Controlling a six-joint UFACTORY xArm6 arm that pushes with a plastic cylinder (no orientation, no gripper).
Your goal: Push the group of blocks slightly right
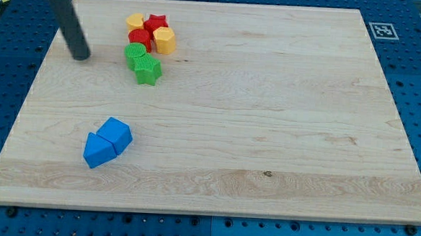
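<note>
A tight group of blocks sits near the view's top left: a yellow block (pixel 135 21), a red star (pixel 156 23), a red block (pixel 139 38), a yellow hexagon (pixel 164 40), a green round block (pixel 135 55) and a green star (pixel 148 71). My tip (pixel 79 55) stands on the board to the left of this group, about level with the green round block and apart from it. The rod leans up toward the view's top left corner.
Two blue blocks touch each other at the lower left: a blue cube (pixel 116 135) and a blue wedge-like block (pixel 97 150). The wooden board (pixel 268 121) lies on a blue pegboard, with a marker tag (pixel 382 30) at the top right.
</note>
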